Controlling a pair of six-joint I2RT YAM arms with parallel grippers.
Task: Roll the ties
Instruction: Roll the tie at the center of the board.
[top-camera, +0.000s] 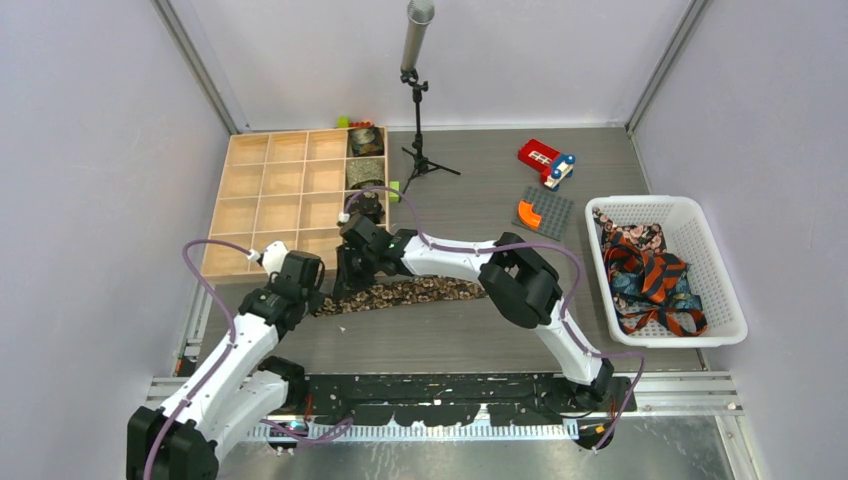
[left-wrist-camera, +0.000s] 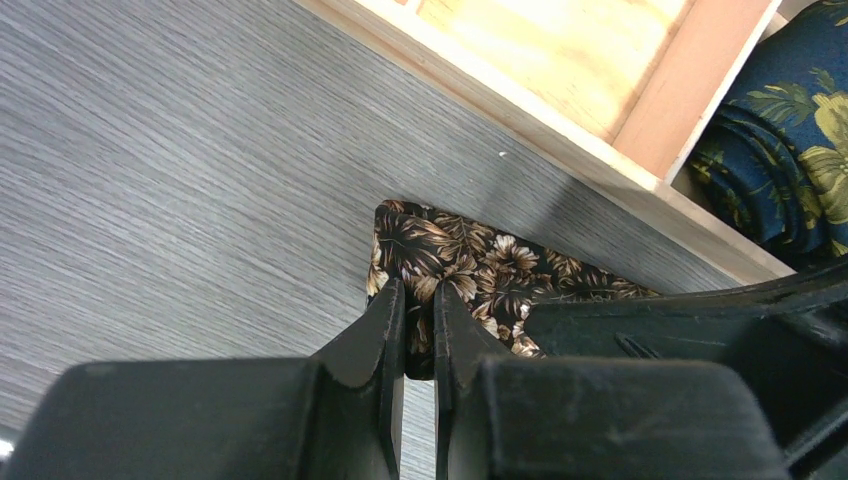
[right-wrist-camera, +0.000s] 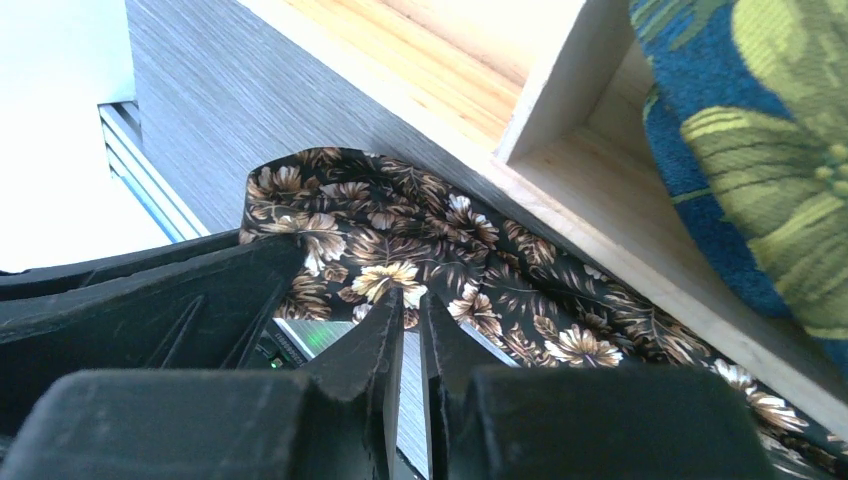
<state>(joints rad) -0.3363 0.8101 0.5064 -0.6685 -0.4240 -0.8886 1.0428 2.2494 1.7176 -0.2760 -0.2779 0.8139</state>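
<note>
A dark brown floral tie (top-camera: 405, 293) lies flat across the table in front of the wooden box. My left gripper (top-camera: 318, 298) is shut on the tie's left end, as the left wrist view (left-wrist-camera: 420, 300) shows, with fabric (left-wrist-camera: 480, 265) pinched between the fingers. My right gripper (top-camera: 350, 285) is slightly open above the same tie's edge just to the right, in the right wrist view (right-wrist-camera: 412, 300), with the tie (right-wrist-camera: 400, 220) spreading beyond it. Rolled ties (top-camera: 366, 140) sit in the box's right column; a blue-green floral one (left-wrist-camera: 790, 150) shows close by.
The wooden compartment box (top-camera: 275, 190) stands right behind the grippers. A white basket (top-camera: 720, 260) with several loose ties (top-camera: 650, 275) is at the right. A microphone stand (top-camera: 418, 100), a grey baseplate (top-camera: 545, 213) and a red toy (top-camera: 545, 158) are at the back.
</note>
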